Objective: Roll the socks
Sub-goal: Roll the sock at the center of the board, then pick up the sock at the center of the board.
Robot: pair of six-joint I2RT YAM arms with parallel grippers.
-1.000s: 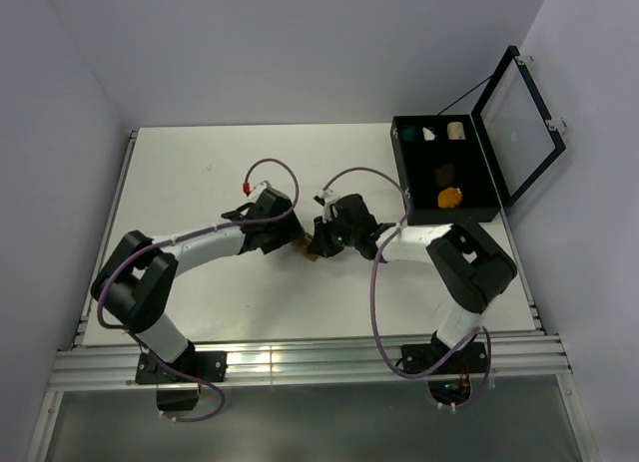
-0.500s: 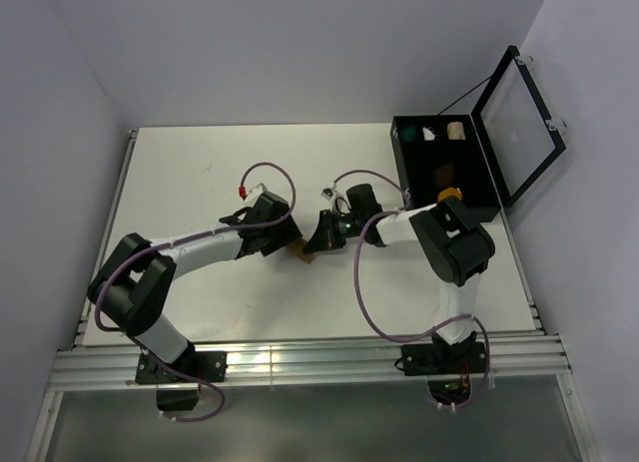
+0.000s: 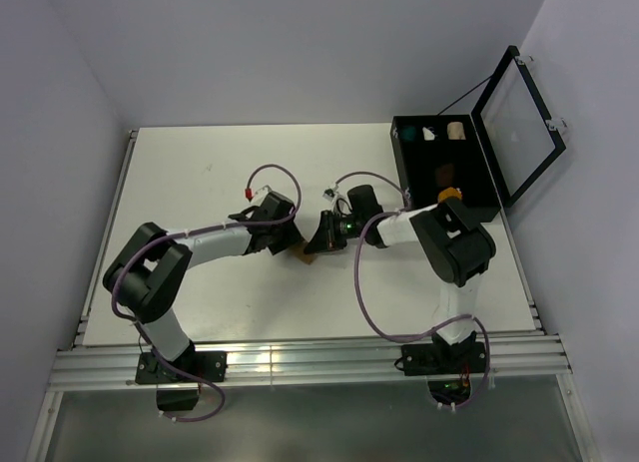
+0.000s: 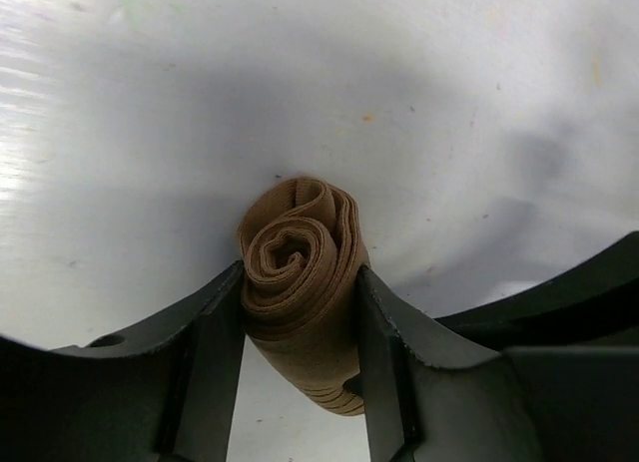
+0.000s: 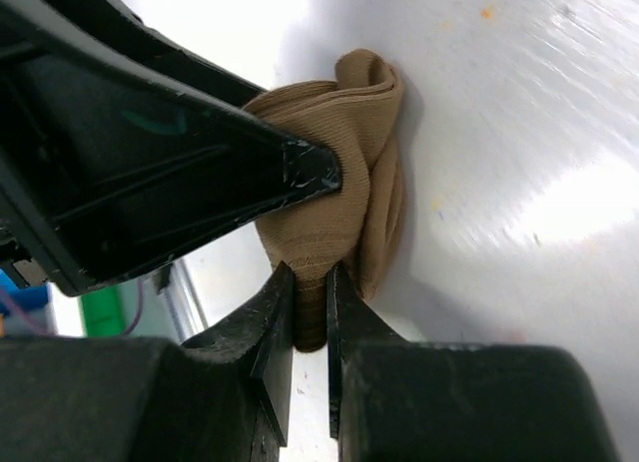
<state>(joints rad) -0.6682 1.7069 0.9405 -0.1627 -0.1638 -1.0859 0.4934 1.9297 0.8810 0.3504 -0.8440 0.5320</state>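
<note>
A rolled tan sock [image 4: 296,250] lies mid-desk [image 3: 190,183], caught between two robot arms. The left pincer [image 4: 300,284] squeezes the roll's sides with both fingers; the right pincer [image 5: 310,282], nearly closed, pinches a fold at its end. A brown sock [image 3: 445,170] and an orange sock [image 3: 449,195] sit in the open black case [image 3: 397,173] at the desk's right.

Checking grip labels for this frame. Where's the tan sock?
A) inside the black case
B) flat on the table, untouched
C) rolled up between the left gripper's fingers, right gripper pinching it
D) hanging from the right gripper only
C: the tan sock shows as a coil squeezed from both sides by the left gripper, and the right gripper pinches a fold of it.
</note>
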